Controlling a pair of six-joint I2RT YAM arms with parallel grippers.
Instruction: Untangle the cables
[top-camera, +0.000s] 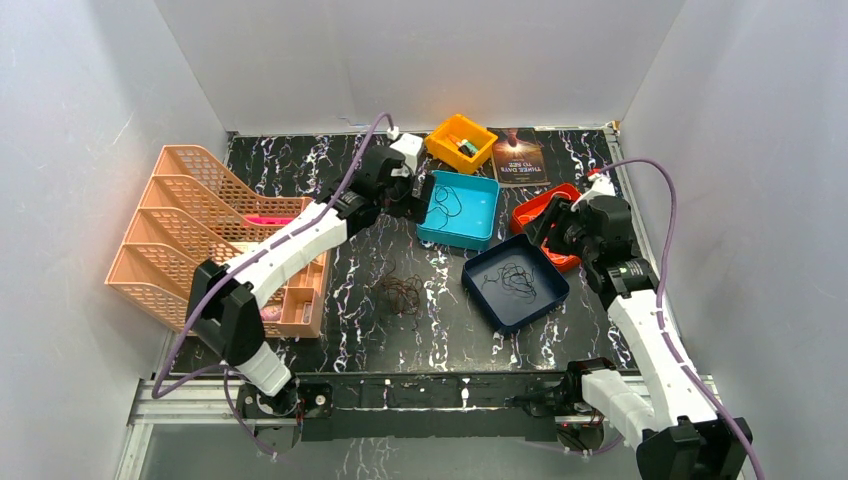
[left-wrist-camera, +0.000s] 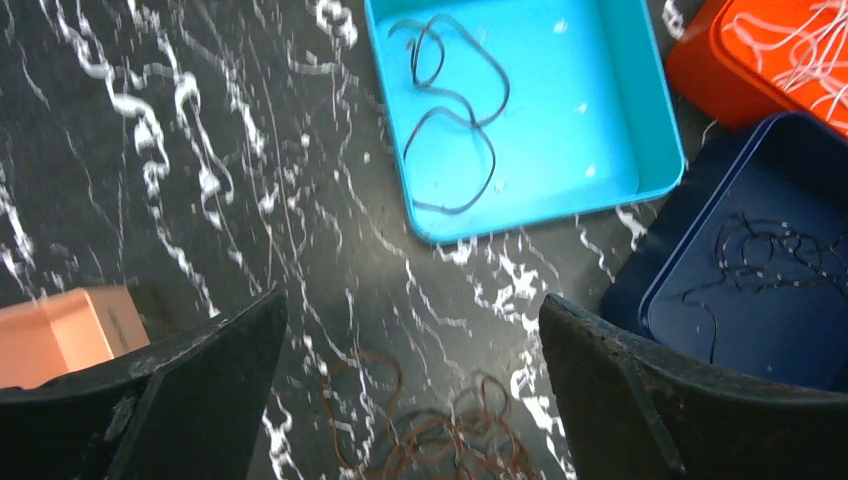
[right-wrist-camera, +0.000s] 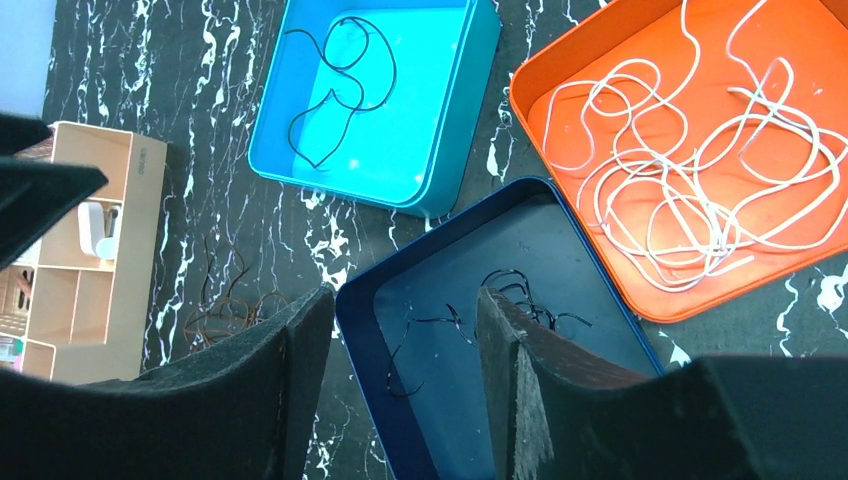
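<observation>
A dark reddish-brown cable clump (top-camera: 402, 293) lies loose on the black marbled table; it also shows in the left wrist view (left-wrist-camera: 440, 430) and the right wrist view (right-wrist-camera: 225, 310). A thin dark cable (left-wrist-camera: 455, 120) lies in the cyan tray (top-camera: 475, 215). Black cable (top-camera: 517, 278) lies in the navy tray (top-camera: 515, 305). White cable (right-wrist-camera: 690, 170) fills the orange-red tray (right-wrist-camera: 640, 40). My left gripper (top-camera: 412, 200) is open and empty by the cyan tray's left side. My right gripper (top-camera: 555, 228) is open and empty over the orange-red tray's near edge.
Peach file racks (top-camera: 200, 220) and a peach organizer (top-camera: 300, 300) stand at the left. A small orange bin (top-camera: 460, 140) and a book (top-camera: 518, 157) lie at the back. White walls close in on both sides.
</observation>
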